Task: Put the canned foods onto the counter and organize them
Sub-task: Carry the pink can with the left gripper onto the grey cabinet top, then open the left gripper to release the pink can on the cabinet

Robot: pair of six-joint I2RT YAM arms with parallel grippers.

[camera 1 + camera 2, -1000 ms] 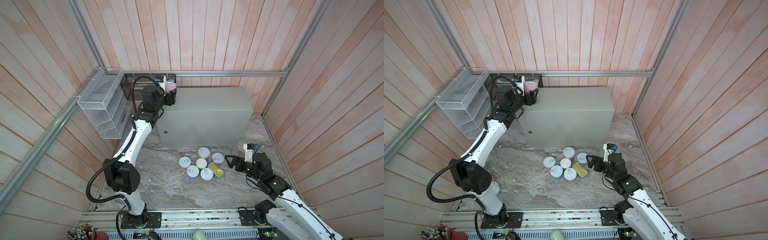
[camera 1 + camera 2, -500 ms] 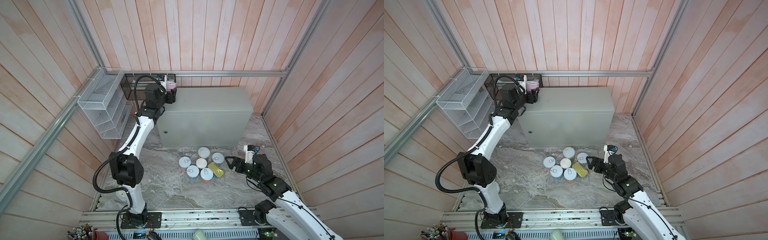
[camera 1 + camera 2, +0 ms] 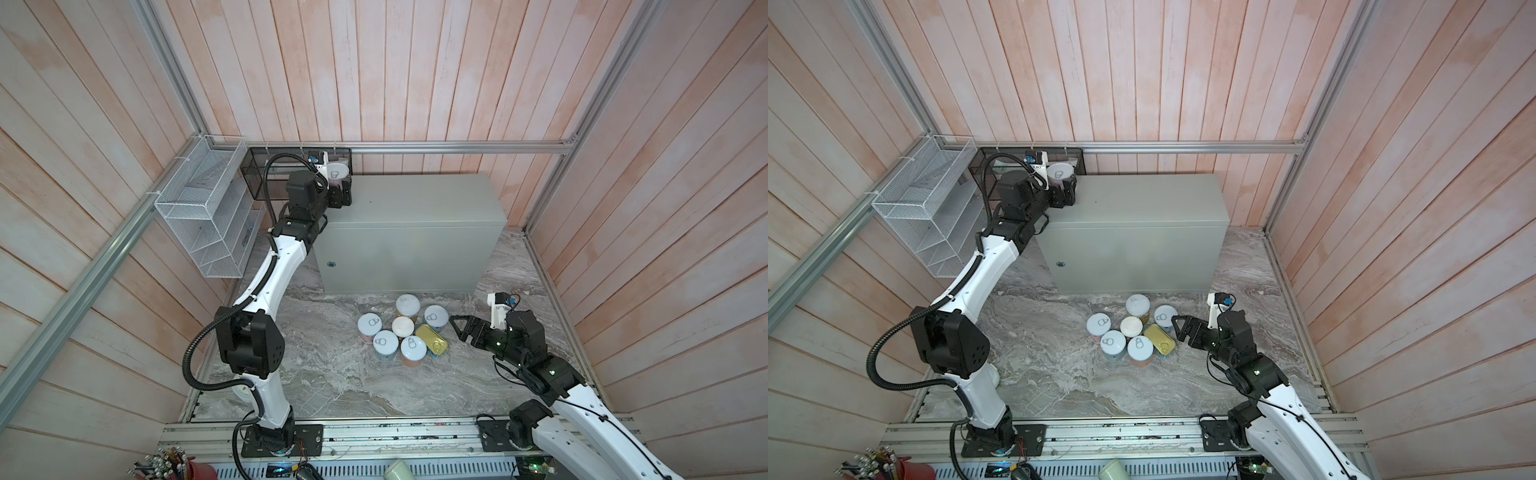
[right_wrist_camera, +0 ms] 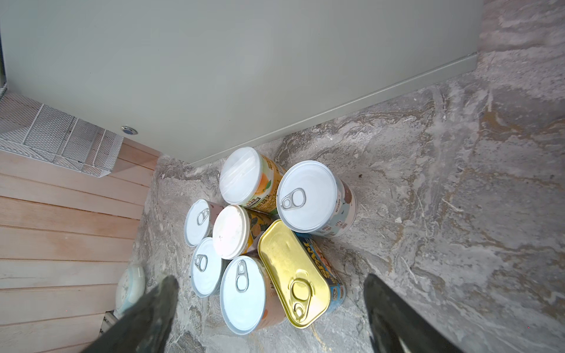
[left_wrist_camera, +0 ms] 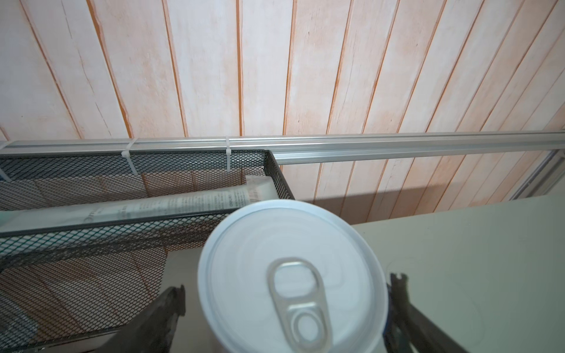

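Can [image 3: 337, 171]: pull-tab lid up, at the back left corner of the counter [image 3: 415, 203].
Left gripper [image 5: 287, 284]: jaws spread either side of the can, one finger clear of it.
Right gripper [image 4: 271, 282]: jaws wide, empty, just beside the gold tin [image 3: 432, 344].
Other cans [image 3: 402, 326]: six round ones clustered with the tin on the marble floor [image 3: 332, 374].

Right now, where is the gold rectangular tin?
In both top views the gold tin lies on the marble floor, on the right side of the can cluster before the counter, just beside the open right gripper.
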